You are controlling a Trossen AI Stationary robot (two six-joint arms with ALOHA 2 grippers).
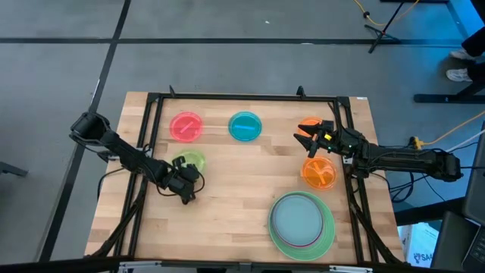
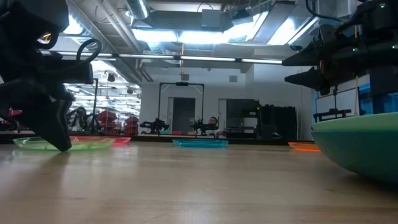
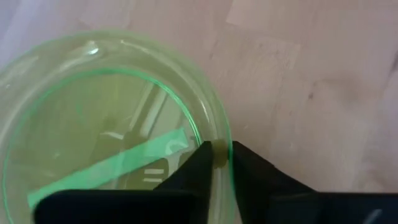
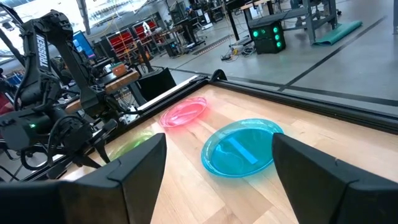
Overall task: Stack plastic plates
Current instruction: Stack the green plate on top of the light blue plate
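A small lime plate (image 1: 191, 160) lies flat on the wooden table at the left; it also shows in the low view (image 2: 87, 144). My left gripper (image 1: 183, 171) is shut on its near rim, seen in the left wrist view (image 3: 219, 163). My right gripper (image 1: 305, 138) is open and empty, raised above the table beside a small orange plate (image 1: 311, 123); its fingers show wide apart in the right wrist view (image 4: 214, 180). A second orange plate (image 1: 318, 173) lies nearer. A pink plate (image 1: 186, 127) and a teal plate (image 1: 245, 127) lie at the far side. My left gripper holds the lime plate's rim (image 3: 214, 144) on its near side, one finger inside the plate and one outside. The fingers come slanting down from the table's left side. The plate lies flat on the table.
A stack of large plates (image 1: 301, 220) stands at the near right: a grey-blue plate on top, magenta and mint green rims below it. A black frame (image 1: 227, 97) runs round the table. The wood between the plates is bare.
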